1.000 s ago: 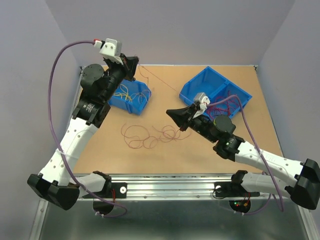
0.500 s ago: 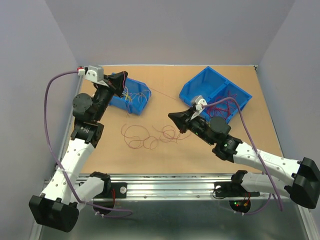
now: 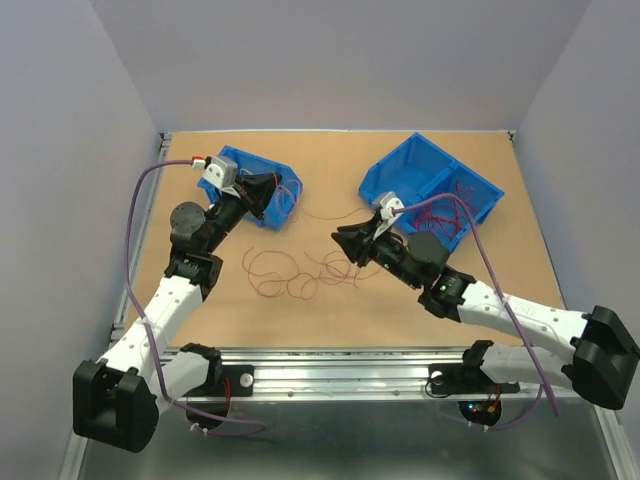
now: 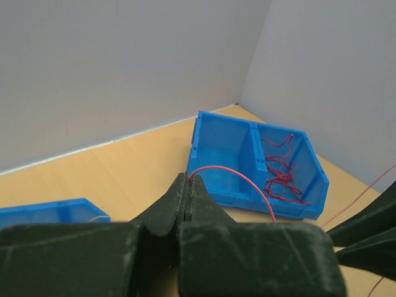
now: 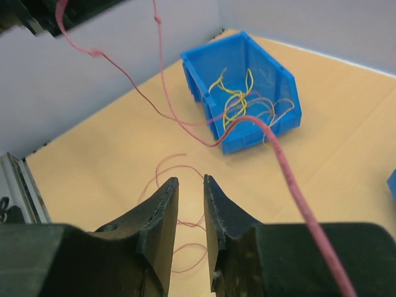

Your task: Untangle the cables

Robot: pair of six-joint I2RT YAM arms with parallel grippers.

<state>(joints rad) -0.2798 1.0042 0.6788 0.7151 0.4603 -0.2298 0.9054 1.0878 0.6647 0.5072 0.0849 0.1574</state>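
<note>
My left gripper (image 3: 274, 187) (image 4: 187, 179) is shut on the end of a thin dark red cable (image 4: 242, 179) high above the left blue bin (image 3: 283, 196). That cable (image 3: 325, 214) (image 5: 180, 125) sags across to my right gripper (image 3: 341, 237) (image 5: 190, 180) and passes outside its right finger. The right jaws stand open with nothing between them. More dark red cables (image 3: 285, 272) (image 5: 162, 179) lie in curly loops on the table below the right gripper. Yellow and orange cables (image 5: 240, 100) sit in the left bin (image 5: 260, 83).
A two-compartment blue bin (image 3: 400, 170) (image 4: 223, 154) stands at the back right with dark red cables (image 3: 442, 214) (image 4: 281, 176) in its right compartment. Thick purple arm cables (image 3: 140, 200) arc beside each arm. Grey walls enclose the table.
The left arm swung down and forward over the left bin with the red cable, which went from taut to slack. The right gripper opened and let the cable go.
</note>
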